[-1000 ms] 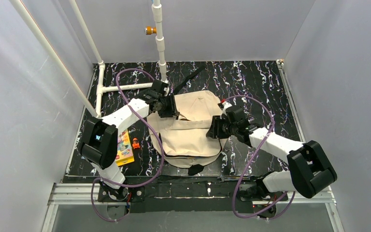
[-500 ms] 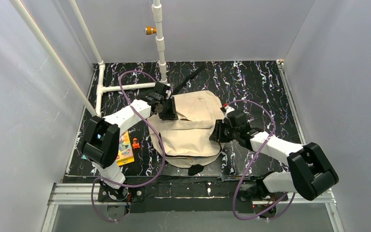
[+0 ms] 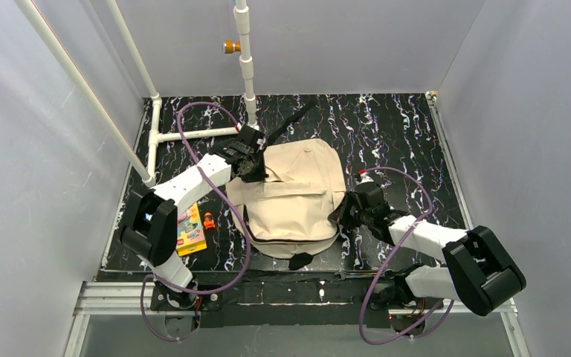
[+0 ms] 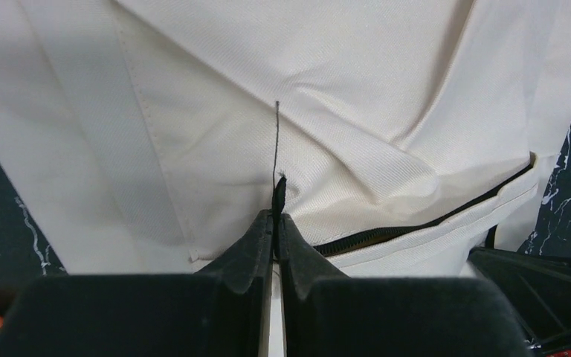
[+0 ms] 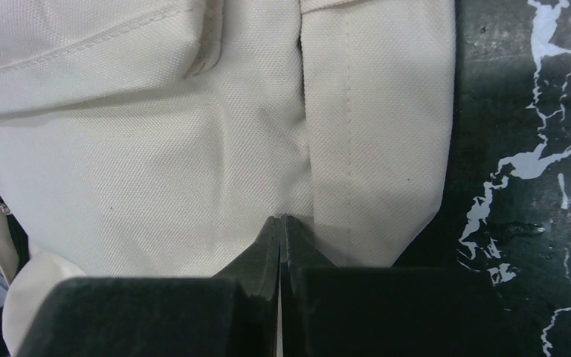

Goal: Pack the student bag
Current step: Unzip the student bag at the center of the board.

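Now, seen from the top camera, the student bag [image 3: 291, 195] lies flat in the middle of the dark marbled table [image 3: 394, 126], its rounded end toward the arms. It lies about as flat as a second ago, when both grippers were open over it. The left gripper [image 3: 255, 168] sits at the bag's far-left edge; the right gripper [image 3: 342, 217] has dropped back to the bag's right side, nearer the arm bases. Left of the bag, well apart from it, a colourful book [image 3: 191, 229] and a small orange toy [image 3: 209, 221] wait on the table — nothing looks packed yet.

From the left wrist, the jaws are pressed fully together over beige fabric, with only a thin dark thread rising from their tips; whether they pinch any cloth I cannot tell. A dark zip [image 4: 424, 221] runs just right of them.

From the right wrist, the jaws are likewise clamped together at the bag's edge seam — apparently holding nothing. The left gripper has just closed on the bag's dark zip pull.
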Robot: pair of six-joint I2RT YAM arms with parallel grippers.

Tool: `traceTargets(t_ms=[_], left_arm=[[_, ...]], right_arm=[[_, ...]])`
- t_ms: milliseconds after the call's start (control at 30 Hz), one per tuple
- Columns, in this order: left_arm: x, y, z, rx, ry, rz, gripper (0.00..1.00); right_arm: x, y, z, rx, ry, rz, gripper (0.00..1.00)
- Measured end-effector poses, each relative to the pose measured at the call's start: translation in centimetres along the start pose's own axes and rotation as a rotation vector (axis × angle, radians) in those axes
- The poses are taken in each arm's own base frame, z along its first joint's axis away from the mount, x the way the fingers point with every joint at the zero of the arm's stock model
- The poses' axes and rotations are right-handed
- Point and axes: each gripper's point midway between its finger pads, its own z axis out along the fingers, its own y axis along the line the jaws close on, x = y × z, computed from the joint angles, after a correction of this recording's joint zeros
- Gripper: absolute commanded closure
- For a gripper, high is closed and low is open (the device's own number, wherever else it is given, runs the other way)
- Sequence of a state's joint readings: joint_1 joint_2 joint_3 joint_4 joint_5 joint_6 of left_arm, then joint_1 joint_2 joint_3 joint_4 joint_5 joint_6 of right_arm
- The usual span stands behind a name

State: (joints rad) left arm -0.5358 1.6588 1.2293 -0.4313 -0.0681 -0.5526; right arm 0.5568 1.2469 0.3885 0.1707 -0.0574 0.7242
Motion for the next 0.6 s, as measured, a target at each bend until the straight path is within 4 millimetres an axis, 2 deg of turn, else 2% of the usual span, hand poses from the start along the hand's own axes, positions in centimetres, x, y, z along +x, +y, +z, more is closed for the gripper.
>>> traceTargets(t_ms=[167,433,467,500,600], left_arm=[[-0.5,1.4,-1.3,-0.055,-0.063,-0.012,1.00],[0.1,3.3,-1.5,-0.106,-0.067,-0.044,1.00],[0.3,3.5,-1.5,-0.107,-0.065,-0.047,1.00],[0.5,3.6,-1.5,-0.105,-0.064,-0.049,1.00],[0.8,3.8,-1.4,-0.095,-0.059,-0.053,1.00]], right_arm=[[0.1,-0.1,0.5,0.000,-0.019,0.106,0.99],[-0.1,0.0,1.1,-0.004,-0.037,0.200,0.99],[-0.1,0.0,1.1,-0.009,-0.038,0.192,0.95],[-0.2,0.1,1.1,-0.014,-0.036,0.176,0.86],[-0.5,0.6,0.9,-0.022,-0.014,0.074,0.51]])
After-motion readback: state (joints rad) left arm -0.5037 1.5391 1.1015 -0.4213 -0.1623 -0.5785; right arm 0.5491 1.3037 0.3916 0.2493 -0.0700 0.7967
